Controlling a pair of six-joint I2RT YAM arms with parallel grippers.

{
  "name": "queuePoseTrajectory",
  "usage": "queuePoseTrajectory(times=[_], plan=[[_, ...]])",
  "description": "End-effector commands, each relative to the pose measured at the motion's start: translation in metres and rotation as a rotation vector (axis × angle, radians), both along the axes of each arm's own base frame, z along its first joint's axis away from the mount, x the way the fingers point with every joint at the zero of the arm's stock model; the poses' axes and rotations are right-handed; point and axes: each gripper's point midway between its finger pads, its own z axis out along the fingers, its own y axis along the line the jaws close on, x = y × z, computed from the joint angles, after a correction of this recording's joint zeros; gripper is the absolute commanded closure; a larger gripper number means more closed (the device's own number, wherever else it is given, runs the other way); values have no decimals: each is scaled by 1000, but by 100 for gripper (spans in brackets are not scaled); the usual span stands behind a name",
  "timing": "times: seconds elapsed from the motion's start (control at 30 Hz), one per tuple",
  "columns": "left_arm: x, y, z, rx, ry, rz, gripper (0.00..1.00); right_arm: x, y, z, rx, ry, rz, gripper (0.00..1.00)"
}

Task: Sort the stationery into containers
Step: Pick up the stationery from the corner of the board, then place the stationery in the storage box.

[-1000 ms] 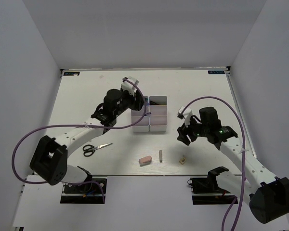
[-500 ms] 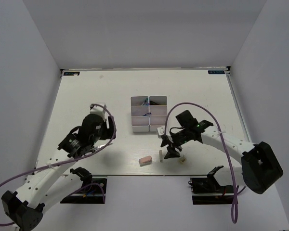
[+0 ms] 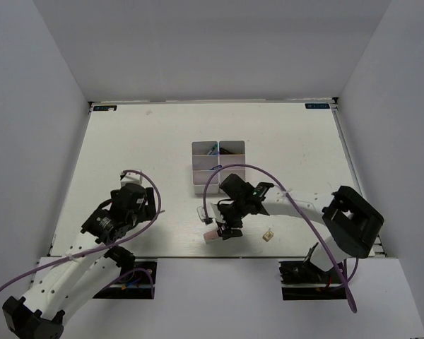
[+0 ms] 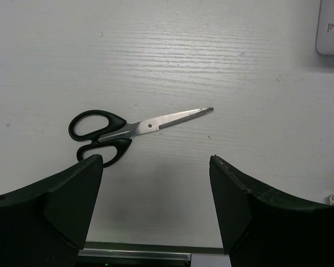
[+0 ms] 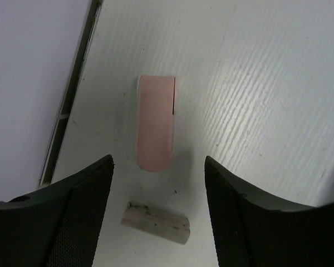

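The black-handled scissors (image 4: pixel 128 129) lie closed on the table, blades pointing right, just ahead of my open, empty left gripper (image 4: pixel 155 161). From above the left gripper (image 3: pixel 136 206) covers them. My right gripper (image 5: pixel 158 161) is open and hovers low over the pink eraser (image 5: pixel 156 122) and the small grey stick (image 5: pixel 156 222), which lies between its fingers. From above the right gripper (image 3: pixel 225 227) partly covers the eraser (image 3: pixel 210 238). The tan square piece (image 3: pixel 268 235) lies to its right. The white compartment tray (image 3: pixel 230 185) stands mid-table with blue items inside.
The table's near edge (image 5: pixel 72 111) runs just left of the eraser in the right wrist view. A corner of the tray (image 4: pixel 331 28) shows at the top right of the left wrist view. Purple cables loop over both arms.
The left arm has drawn back from the tray to the near left, over the scissors. The right arm has swung left and down over the grey stick and the eraser.
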Motion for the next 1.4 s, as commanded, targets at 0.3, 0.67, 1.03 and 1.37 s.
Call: queuePoseTrajectory(times=[0.3,0.67,1.03,1.37], plan=[[1,12,7,23,-48,44,12,-7,20,-1,-34,-76,39,82],[-1,8,-4,20,9,48,18,43,19,92,-4,-293,-150,100],[-5,6,-14,79,144,40,16,167,-49,179,-172,-810,-411,100],[-9,4,-16,71,174,31,15,212,-51,139,-345,-699,-284,100]])
